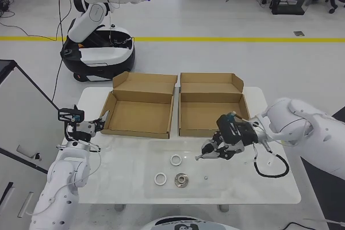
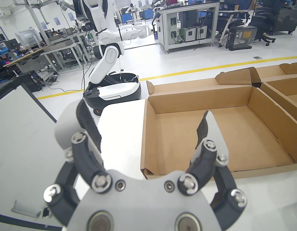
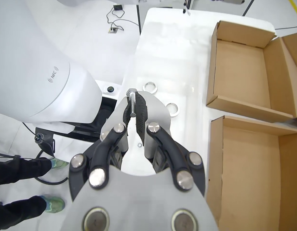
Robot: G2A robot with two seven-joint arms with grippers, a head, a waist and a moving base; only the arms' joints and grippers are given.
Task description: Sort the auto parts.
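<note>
Silver hex-head steel bolt (image 3: pixel 132 102) is pinched in the jaws of the right gripper (image 3: pixel 134 108), probably lifted clear to go in an open brown cardboard box (image 1: pixel 210 98); left gripper (image 2: pixel 143 110) hangs by, jaws spread.

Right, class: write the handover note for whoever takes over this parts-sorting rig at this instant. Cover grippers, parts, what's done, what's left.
Left gripper: open, empty, at the table edge beside the left box.
Right gripper: shut on a bolt, above the table in front of the right box.
On the table: white rings, a metal flanged part, a small washer.
Done: bolt in hand; both boxes empty.
Left: box the bolt, then sort the other four parts.
</note>
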